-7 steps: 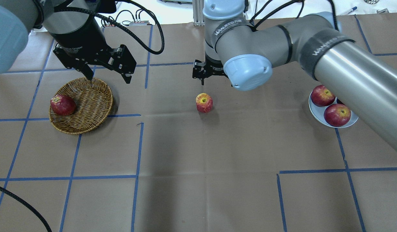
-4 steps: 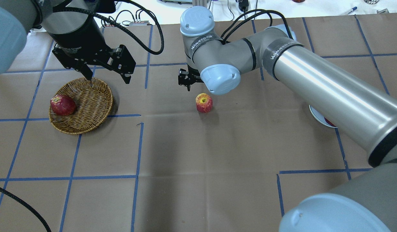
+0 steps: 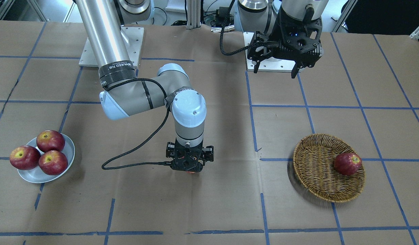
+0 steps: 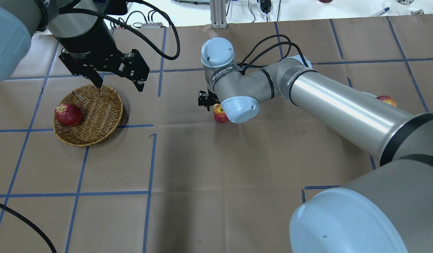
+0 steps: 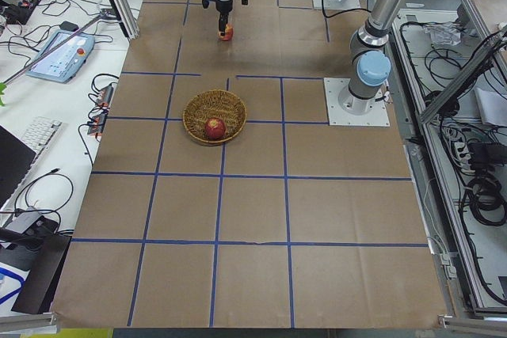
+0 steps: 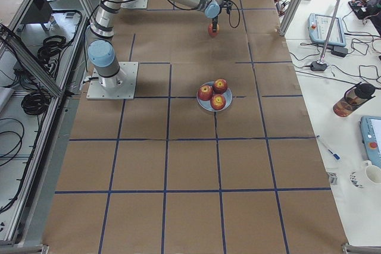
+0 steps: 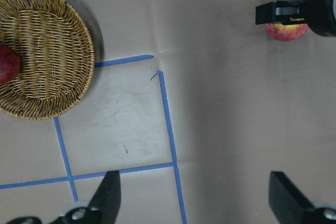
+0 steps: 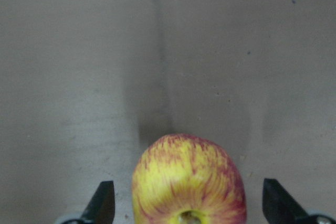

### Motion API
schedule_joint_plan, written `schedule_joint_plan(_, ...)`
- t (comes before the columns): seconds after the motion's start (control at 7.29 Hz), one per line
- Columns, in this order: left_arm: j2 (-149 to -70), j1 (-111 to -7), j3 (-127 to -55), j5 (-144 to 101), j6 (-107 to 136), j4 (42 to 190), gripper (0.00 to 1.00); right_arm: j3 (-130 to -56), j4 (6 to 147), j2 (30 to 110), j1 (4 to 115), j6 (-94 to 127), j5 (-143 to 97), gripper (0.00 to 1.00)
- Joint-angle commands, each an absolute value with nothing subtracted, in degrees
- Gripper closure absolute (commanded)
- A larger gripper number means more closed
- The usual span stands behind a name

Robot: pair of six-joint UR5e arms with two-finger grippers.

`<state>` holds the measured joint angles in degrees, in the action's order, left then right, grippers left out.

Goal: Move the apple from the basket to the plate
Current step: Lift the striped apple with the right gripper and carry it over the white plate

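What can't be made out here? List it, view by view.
- Front-facing view: the yellow-streaked red apple is almost wholly hidden under the right gripper.
- Overhead view: the small pale grey-white plate is nearly all behind the right arm.
- Right wrist view: part of the apple is cut off by the bottom edge.
- Side views: the apple is too small for detail.

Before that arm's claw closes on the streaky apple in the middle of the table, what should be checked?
1. Right gripper open: ok, spread either side of the apple.
2. Apple centred in it: ok in the wrist view.
3. Gripper low enough to grip: cannot tell.
4. Left gripper out of the way: ok, open, over by the basket.
5. Room on the plate: not ok, three red apples crowd it.
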<state>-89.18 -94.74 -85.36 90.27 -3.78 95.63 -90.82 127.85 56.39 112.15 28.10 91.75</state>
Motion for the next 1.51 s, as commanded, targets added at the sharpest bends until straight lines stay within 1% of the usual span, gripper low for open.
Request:
schedule_joint_plan(0.0, -89.2, -94.8, -85.6, 90.1, -3.8, 95.6, 0.01, -92.4, 128.8, 54.7, 112.2, 28.7, 91.8, 0.0)
schedule_joint_plan(0.14, -89.1, -94.8, -86.0, 90.0, -3.8, 95.5, 0.01, -92.4, 131.2, 54.4, 112.2, 28.7, 91.9, 0.0)
schedule_joint_plan(0.27, -89.1, -94.8, -86.0, 89.9, -3.8, 95.5, 0.01, -92.2, 132.3, 54.4, 112.1, 28.7, 92.0, 0.07)
schedule_joint_plan(0.41, -89.1, -94.8, -86.0, 89.8, -3.8, 95.5, 0.01, -91.9, 132.3, 54.5, 112.1, 28.6, 92.0, 0.22)
schedule_joint_plan(0.55, -89.1, -94.8, -86.1, 89.8, -3.8, 95.5, 0.01, -91.8, 132.2, 54.6, 112.1, 28.5, 92.0, 0.33)
schedule_joint_plan(0.69, -89.1, -94.8, -86.1, 89.8, -3.8, 95.5, 0.01, -91.7, 132.2, 55.4, 111.9, 28.2, 92.0, 0.38)
schedule_joint_plan(0.82, -89.1, -94.8, -86.1, 89.8, -3.8, 95.5, 0.01, -91.7, 131.8, 56.5, 111.7, 28.0, 92.0, 0.38)
schedule_joint_plan(1.1, -89.1, -94.8, -86.1, 89.8, -3.8, 95.5, 0.01, -92.5, 128.8, 61.8, 108.7, 24.7, 92.2, 0.37)
schedule_joint_plan(1.37, -89.1, -94.8, -86.1, 89.8, -3.8, 95.5, 0.01, -93.1, 121.5, 67.6, 99.3, 13.3, 92.1, 0.37)
